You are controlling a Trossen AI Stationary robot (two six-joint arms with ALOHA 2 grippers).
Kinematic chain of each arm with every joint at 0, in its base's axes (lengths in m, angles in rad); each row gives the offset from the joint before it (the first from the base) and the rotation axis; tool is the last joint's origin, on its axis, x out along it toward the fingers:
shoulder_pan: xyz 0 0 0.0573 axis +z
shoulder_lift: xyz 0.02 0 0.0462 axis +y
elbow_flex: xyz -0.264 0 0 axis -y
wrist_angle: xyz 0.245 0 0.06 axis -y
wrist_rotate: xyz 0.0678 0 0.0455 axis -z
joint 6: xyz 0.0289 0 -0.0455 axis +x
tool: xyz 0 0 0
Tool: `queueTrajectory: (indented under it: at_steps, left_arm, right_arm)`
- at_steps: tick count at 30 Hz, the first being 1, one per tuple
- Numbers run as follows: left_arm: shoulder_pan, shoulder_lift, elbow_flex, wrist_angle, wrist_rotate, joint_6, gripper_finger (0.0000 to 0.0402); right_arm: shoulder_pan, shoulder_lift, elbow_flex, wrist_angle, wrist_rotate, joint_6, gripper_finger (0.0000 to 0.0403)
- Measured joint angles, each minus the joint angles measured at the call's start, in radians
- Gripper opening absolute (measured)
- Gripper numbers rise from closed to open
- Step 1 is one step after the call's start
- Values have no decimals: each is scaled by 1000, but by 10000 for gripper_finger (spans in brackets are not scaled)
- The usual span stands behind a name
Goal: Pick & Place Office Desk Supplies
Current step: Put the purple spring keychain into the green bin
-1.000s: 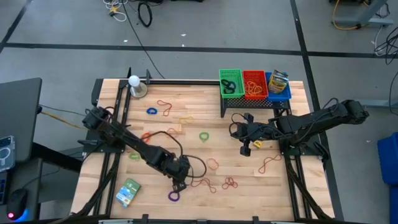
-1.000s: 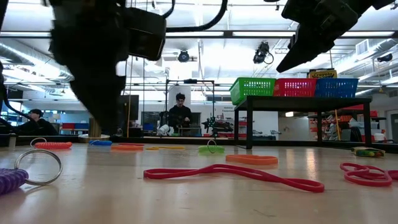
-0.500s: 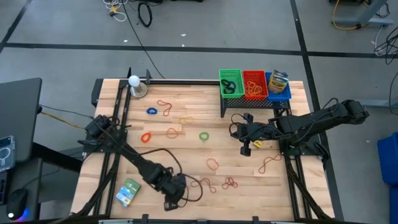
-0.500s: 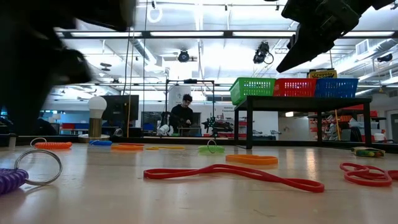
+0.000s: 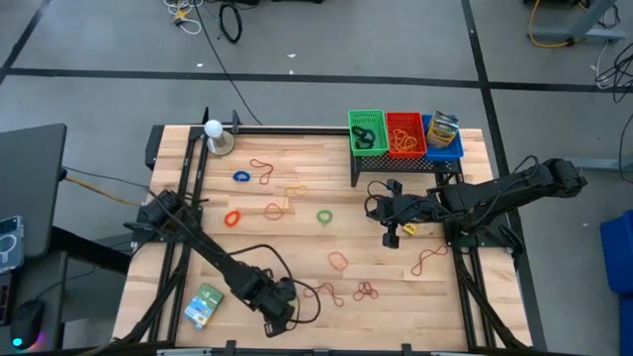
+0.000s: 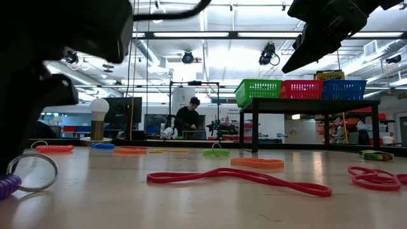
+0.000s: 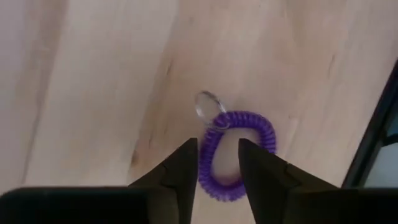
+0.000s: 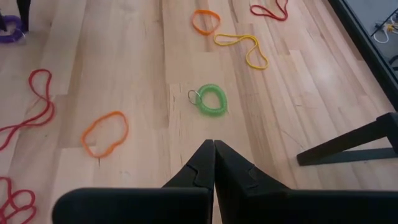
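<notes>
Left gripper (image 7: pixel 216 163) low over the near edge of the light wooden table (image 5: pixel 297 227), fingers parted and straddling one side of a purple coiled wrist loop with a small metal key ring (image 7: pixel 235 152); the coil lies flat on the wood, and whether the pads touch it cannot be told. In the high view the arm covers the coil. Just beside that gripper (image 5: pixel 275 314), a green-blue packet (image 5: pixel 204 305) lies flat near the table's front left. Right gripper (image 8: pixel 213 163) clenched shut, empty, held above the table's right half near the black stand. Ahead of it a green coiled loop with key ring (image 8: pixel 209 99) and an orange rubber band (image 8: pixel 104 133) lie apart on the wood. Green (image 5: pixel 367 132), red (image 5: pixel 404 133) and blue (image 5: pixel 443 138) baskets sit on the stand.
</notes>
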Motion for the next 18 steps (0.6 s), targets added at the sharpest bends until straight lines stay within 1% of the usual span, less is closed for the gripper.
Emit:
queueTrajectory:
  at_steps: [4, 6, 11, 12, 16, 18]
  left_arm:
    - [0, 17, 1, -3, 3, -25, 106]
    - [0, 17, 1, -8, -9, -47, 91]
    - [1, 15, 1, -23, -81, -108, 22]
    - [4, 13, 1, -24, -91, -123, 14]
    - [18, -22, -3, -36, -134, -137, 11]
    - [24, -61, -2, -51, -178, -129, 9]
  right_arm:
    - [0, 0, 0, 0, 0, 0, 7]
    - [0, 0, 0, 0, 0, 1, 7]
    - [0, 0, 0, 1, 0, 1, 7]
    - [0, 0, 0, 1, 0, 2, 7]
    - [0, 0, 0, 0, 0, 26, 7]
    - [0, 0, 0, 0, 1, 44, 7]
